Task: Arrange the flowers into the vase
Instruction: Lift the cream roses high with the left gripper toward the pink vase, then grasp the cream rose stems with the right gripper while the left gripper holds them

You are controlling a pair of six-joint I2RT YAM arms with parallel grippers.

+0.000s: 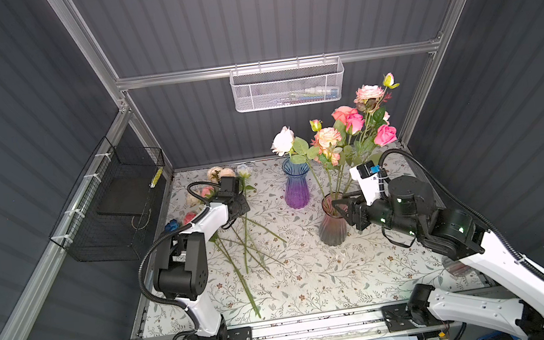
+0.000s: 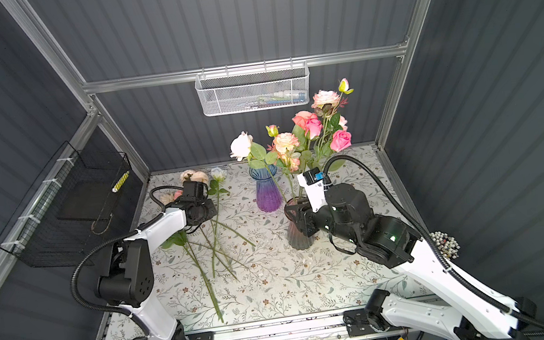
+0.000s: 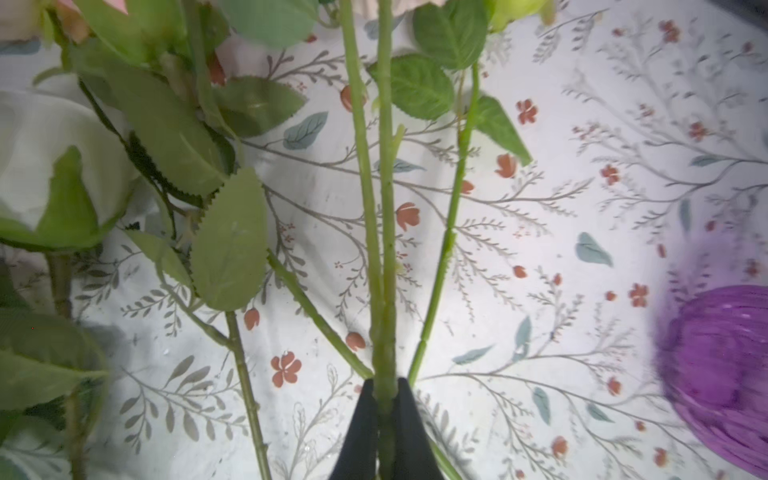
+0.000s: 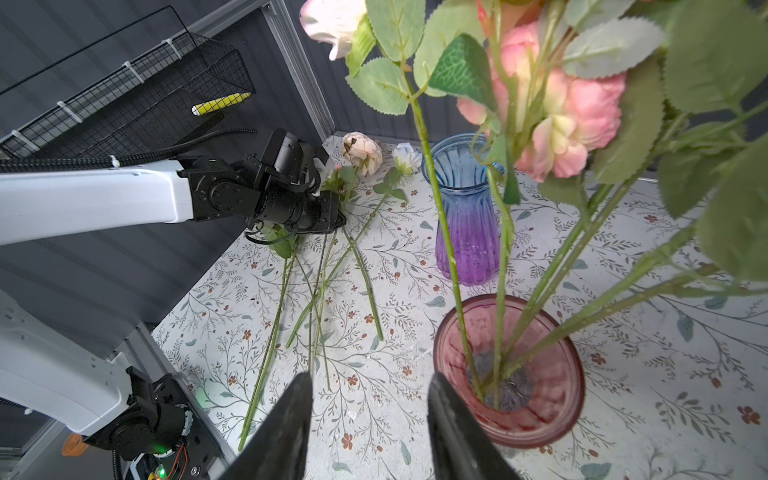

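Note:
Several flowers (image 1: 353, 125) stand with their stems in the pink glass vase (image 1: 332, 230), among them pink, coral and white roses. Just beside this vase's rim (image 4: 540, 419), my right gripper (image 4: 370, 380) is open and holds nothing; a top view shows it (image 1: 338, 206) at the vase's mouth. More flowers lie loose on the table at the left, stems (image 1: 248, 244) crossing and heads (image 1: 218, 174) toward the back. Low over that pile, my left gripper (image 3: 384, 386) is shut on a green flower stem (image 3: 385, 249) lying there.
An empty blue-to-purple vase (image 1: 296, 185) stands behind the pink one, also in the left wrist view (image 3: 719, 374). A white mesh basket (image 1: 288, 86) hangs on the back wall and a black wire basket (image 1: 116, 204) on the left wall. A floral cloth (image 1: 329, 276) covers the table.

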